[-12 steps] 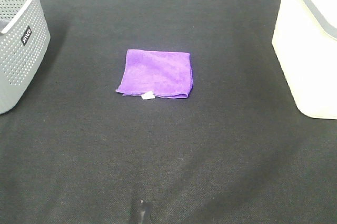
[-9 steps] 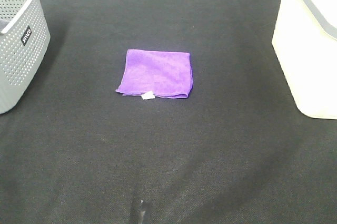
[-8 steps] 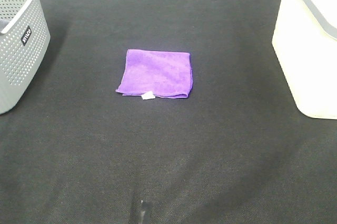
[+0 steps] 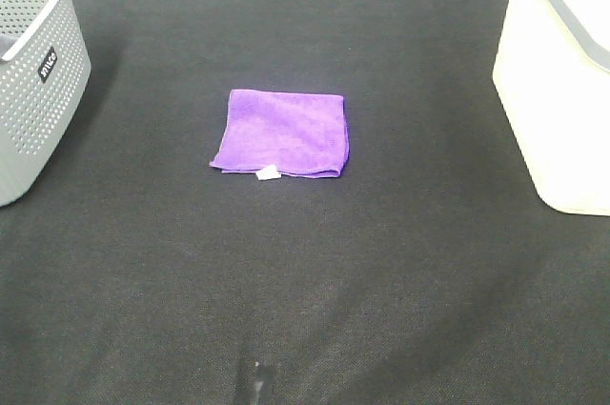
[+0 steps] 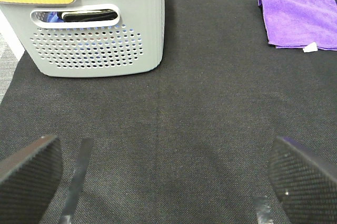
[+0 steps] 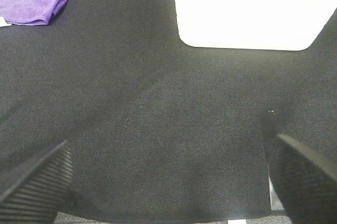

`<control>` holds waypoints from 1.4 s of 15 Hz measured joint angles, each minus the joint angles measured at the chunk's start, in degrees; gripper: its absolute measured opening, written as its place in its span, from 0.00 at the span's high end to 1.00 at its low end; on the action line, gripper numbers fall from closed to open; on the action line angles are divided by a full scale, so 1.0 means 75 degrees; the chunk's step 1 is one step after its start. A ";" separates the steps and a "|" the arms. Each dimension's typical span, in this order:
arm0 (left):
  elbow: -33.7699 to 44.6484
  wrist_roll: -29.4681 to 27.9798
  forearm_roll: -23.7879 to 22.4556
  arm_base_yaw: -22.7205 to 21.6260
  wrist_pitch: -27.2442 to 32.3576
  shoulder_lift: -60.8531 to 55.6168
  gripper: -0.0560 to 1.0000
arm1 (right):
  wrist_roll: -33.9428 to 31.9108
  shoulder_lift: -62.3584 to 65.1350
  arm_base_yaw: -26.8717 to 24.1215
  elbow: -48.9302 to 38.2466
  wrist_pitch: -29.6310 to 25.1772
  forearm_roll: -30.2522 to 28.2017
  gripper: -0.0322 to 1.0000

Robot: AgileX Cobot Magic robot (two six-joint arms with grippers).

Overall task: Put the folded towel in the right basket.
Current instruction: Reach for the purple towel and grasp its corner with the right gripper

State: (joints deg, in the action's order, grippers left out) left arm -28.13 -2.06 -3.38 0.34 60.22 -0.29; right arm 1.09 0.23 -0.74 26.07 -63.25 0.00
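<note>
Pickup not yet begun: the folded purple towel [image 4: 280, 133] lies flat mid-mat, untouched, with the white right basket [image 4: 562, 81] well apart at its 3 o'clock and a grey basket [image 4: 33, 71] at its 9. My left gripper [image 5: 167, 176] and right gripper [image 6: 168, 182] hang over bare black mat [image 4: 305, 281], jaws spread wide, empty. Next, I judge, my right arm must reach the towel and pinch an edge.

Overhead view was evenly, softly lit; no hard shadows. White basket [image 4: 562, 91] at right edge was overexposed, detail washed out. Faint shadow lay on dark bench [image 4: 381, 281] beside grey basket [image 4: 38, 91], upper left. Towel [image 4: 281, 133] was sharp. Wrist views: left hand [image 5: 166, 182] and right hand [image 6: 168, 187] were sharp, only the gripper fingers out of focus.
</note>
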 joint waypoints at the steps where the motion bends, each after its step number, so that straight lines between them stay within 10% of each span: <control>1: 0.0000 0.0000 0.0000 0.0000 0.0000 0.0000 0.01 | 0.0000 0.0000 0.0000 0.0000 0.0000 0.0000 0.04; 21: 0.0000 0.0000 0.0000 0.0000 0.0000 0.0000 0.01 | 0.0000 0.0000 0.0000 0.0000 0.0000 0.0000 0.04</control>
State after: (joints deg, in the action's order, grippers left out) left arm -28.13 -2.06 -3.38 0.34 60.22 -0.29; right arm 1.09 0.23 -0.74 26.07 -63.25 0.00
